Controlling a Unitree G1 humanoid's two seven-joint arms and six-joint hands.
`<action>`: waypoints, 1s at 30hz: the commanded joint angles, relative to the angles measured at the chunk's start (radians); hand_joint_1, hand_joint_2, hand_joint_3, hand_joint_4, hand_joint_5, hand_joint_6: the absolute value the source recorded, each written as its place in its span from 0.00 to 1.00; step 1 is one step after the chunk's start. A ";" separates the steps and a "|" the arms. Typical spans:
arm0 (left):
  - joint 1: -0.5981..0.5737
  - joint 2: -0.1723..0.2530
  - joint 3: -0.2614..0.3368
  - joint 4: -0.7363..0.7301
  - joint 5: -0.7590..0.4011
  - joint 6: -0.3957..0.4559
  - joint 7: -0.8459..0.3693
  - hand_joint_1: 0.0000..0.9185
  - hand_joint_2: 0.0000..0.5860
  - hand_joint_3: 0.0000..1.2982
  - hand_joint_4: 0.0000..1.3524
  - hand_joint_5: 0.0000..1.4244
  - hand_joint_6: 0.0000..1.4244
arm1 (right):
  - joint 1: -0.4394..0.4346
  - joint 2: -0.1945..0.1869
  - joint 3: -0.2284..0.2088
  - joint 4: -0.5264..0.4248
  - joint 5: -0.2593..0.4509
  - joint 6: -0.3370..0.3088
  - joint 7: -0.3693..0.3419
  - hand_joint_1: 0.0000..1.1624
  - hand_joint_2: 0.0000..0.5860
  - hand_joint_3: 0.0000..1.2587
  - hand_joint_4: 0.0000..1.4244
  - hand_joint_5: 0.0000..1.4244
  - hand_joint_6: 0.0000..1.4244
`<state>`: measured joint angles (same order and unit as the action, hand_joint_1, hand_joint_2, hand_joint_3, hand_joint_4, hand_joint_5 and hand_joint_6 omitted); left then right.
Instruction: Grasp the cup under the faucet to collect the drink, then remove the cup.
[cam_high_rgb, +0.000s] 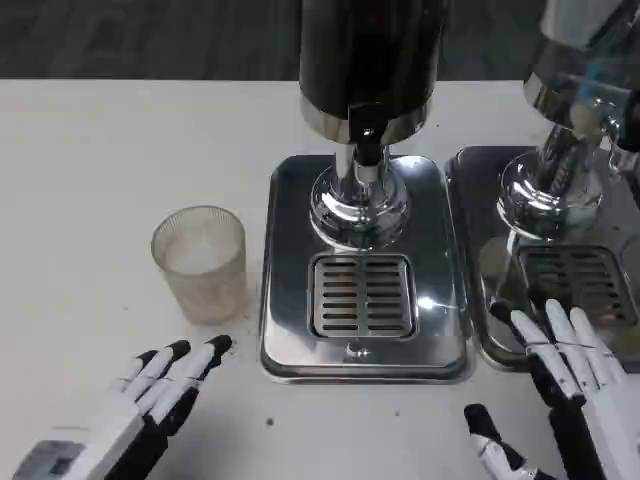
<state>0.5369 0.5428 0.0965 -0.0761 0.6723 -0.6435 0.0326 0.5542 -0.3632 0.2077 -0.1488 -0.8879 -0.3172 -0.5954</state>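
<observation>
A clear plastic cup (200, 262) stands upright on the white table, left of the dispenser's steel base (290, 330). It looks empty. The black faucet (367, 135) hangs from the dark dispenser tank (370, 50) above the slotted drip grate (361, 295); nothing stands on the grate. My left hand (155, 395) lies at the lower left, fingers apart and pointing toward the cup, a short gap below it, holding nothing. At the lower right, my right hand (570, 385) is spread with fingers extended and its thumb off to the left, over the front edge of the neighbouring tray.
A second dispenser (575, 70) with its own steel tray (480, 330) and grate (580, 285) stands at the right, close against the first base. Bare white table (90, 170) stretches left of the cup and behind it.
</observation>
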 joint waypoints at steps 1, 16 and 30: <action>0.003 -0.001 -0.010 -0.010 -0.004 0.005 0.016 0.00 0.16 0.00 0.00 0.00 0.00 | 0.004 -0.011 -0.006 0.008 0.011 -0.013 0.004 0.33 0.69 0.12 0.00 0.00 0.08; -0.001 0.009 -0.007 -0.001 -0.011 -0.002 0.016 0.00 0.16 0.00 0.00 0.00 0.00 | 0.013 0.002 0.001 0.000 0.010 -0.007 0.003 0.33 0.69 0.12 0.00 0.00 0.08; -0.048 0.018 0.031 0.079 -0.075 -0.083 0.100 0.00 0.15 0.00 0.00 0.00 0.00 | 0.010 0.045 0.024 -0.007 -0.012 0.013 -0.001 0.33 0.70 0.12 0.00 0.00 0.09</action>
<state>0.4993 0.5512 0.1128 -0.0152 0.6088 -0.7044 0.1066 0.5617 -0.3218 0.2272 -0.1522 -0.8971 -0.3099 -0.5940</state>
